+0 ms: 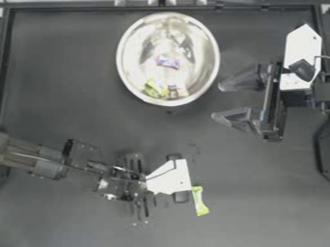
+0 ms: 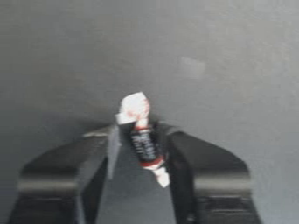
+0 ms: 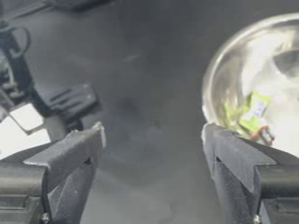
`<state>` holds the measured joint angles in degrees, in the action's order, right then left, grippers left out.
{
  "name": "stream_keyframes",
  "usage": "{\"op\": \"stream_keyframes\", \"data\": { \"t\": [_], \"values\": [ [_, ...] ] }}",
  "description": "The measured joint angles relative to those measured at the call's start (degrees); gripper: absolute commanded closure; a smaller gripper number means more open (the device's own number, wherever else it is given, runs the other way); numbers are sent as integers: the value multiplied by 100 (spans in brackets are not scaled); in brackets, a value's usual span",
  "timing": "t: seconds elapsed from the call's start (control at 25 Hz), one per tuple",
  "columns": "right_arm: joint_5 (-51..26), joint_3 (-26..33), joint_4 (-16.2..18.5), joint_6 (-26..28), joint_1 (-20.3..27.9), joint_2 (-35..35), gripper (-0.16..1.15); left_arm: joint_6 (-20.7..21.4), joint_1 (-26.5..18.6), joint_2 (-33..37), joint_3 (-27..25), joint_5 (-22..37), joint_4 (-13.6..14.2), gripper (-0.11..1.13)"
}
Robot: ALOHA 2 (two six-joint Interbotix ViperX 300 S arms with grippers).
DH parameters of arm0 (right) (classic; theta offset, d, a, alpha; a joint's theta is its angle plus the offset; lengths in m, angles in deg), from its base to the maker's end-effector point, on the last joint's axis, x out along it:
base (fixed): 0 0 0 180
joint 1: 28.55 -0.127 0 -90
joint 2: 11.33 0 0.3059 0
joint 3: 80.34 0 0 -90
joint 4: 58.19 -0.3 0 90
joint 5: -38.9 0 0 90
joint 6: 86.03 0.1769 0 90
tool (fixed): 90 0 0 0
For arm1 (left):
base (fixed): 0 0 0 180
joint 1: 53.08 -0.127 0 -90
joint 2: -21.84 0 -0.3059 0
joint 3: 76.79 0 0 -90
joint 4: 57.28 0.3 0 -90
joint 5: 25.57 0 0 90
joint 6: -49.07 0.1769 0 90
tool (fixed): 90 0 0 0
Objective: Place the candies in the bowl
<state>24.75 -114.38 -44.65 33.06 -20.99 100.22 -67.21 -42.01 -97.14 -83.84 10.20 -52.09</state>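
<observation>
Even overhead light falls on the dark bench (image 1: pixel 64 96), which shows a dull grey sheen. Strong glare washes out the inside of the bowl (image 1: pixel 132 43), blurring the candies' reflections. Soft shadows lie beneath both arms. In the wrist views, nearby fingers (image 2: pixel 204 170) look soft and the background hazy.

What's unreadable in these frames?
- Held candy: hidden under the left claw in top view; its print is blurred in left wrist view.
- Bowl: cut off by the right wrist view's edge.
- Candies in bowl: exact count unclear, glare and clumping.
</observation>
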Motion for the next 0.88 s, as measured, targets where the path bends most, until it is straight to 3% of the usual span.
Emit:
{"op": "stream_keyframes", "data": {
  "t": [0.4,0.88],
  "values": [
    [26,0,0,0,0,0,1,422,9,-35,26,-18,-519,55],
    [18,0,-18,0,-18,0,1,466,0,44,26,88,-545,57]
  ]
}}
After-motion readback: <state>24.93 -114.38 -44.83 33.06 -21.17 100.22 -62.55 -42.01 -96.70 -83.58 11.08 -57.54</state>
